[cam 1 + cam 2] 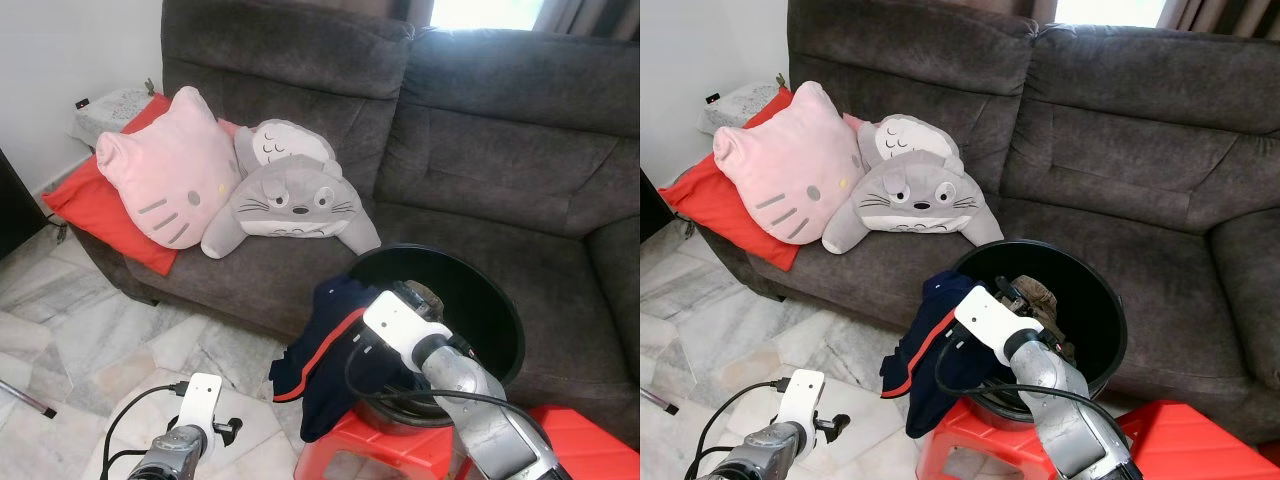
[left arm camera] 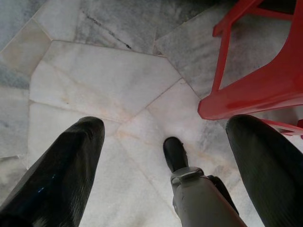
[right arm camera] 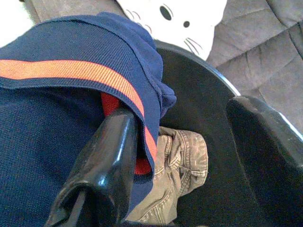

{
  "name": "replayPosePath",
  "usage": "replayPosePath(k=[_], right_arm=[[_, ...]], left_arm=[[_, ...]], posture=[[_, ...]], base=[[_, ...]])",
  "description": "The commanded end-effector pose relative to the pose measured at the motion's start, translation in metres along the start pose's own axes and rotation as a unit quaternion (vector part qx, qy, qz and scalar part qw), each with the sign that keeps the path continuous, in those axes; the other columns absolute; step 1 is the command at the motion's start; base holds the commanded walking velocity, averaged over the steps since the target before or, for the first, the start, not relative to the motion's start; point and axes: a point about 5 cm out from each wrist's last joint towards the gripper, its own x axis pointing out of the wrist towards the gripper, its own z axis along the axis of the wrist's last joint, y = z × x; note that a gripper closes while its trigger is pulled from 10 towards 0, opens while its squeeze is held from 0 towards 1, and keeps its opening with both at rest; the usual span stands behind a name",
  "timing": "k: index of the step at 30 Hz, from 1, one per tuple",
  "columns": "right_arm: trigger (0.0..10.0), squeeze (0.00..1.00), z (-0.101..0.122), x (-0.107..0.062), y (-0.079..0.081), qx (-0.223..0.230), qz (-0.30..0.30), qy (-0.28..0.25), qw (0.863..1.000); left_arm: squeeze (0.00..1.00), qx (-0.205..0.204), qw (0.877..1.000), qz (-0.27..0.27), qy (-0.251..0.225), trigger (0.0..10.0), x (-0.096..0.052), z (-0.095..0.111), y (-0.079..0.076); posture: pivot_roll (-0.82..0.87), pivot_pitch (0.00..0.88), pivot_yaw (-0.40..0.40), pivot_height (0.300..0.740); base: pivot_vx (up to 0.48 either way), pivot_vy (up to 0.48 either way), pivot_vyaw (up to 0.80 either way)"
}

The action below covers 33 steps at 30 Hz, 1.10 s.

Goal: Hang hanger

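A navy garment with an orange stripe [image 1: 322, 352] hangs over the near rim of a black bucket [image 1: 503, 300], which stands on a red stool [image 1: 585, 430]. Khaki clothing [image 3: 182, 161] lies inside the bucket. My right gripper [image 3: 182, 113] is open at that rim: one finger [image 3: 111, 156] lies against the navy cloth's edge, where a red piece [image 3: 110, 101] peeks out, and the other finger [image 3: 265, 142] is over the bucket's inside. My left gripper [image 2: 165, 125] hangs open low over the marble floor [image 2: 104, 80], holding nothing. I cannot make out a hanger.
A dark grey sofa [image 1: 480, 150] fills the back, with a pink cat cushion [image 1: 165, 180], a grey plush cushion [image 1: 290, 200] and a red cushion [image 1: 85, 195] on its left end. The red stool's leg [image 2: 265, 80] stands close beside my left gripper.
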Motion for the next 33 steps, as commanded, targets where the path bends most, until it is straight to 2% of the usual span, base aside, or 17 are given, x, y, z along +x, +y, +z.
replayPosePath(k=[1,12,26,33], right_arm=[[10.0,0.00,0.009,0.002,-0.002,0.002,0.009,-0.025,1.000],[10.0,0.00,0.019,0.002,-0.003,0.019,0.029,-0.050,0.998],[10.0,0.00,0.023,0.003,-0.007,0.017,0.026,-0.062,0.998],[10.0,0.00,0.020,0.004,-0.014,0.010,-0.001,-0.054,0.999]], left_arm=[[0.00,0.005,1.000,-0.005,-0.001,10.0,0.000,0.002,-0.002],[0.00,0.005,1.000,-0.006,-0.001,10.0,0.001,0.002,-0.002],[0.00,0.004,1.000,-0.007,-0.002,10.0,0.001,0.003,-0.003],[0.00,0.005,1.000,-0.007,-0.002,10.0,0.001,0.003,-0.003]], posture=[[-0.12,0.000,-0.031,0.740],[-0.12,0.000,-0.033,0.740],[-0.12,0.000,-0.036,0.740],[-0.12,0.000,-0.036,0.740]], base=[[0.000,0.000,0.00],[0.000,0.000,0.00],[0.000,0.000,0.00],[0.000,0.000,0.00]])
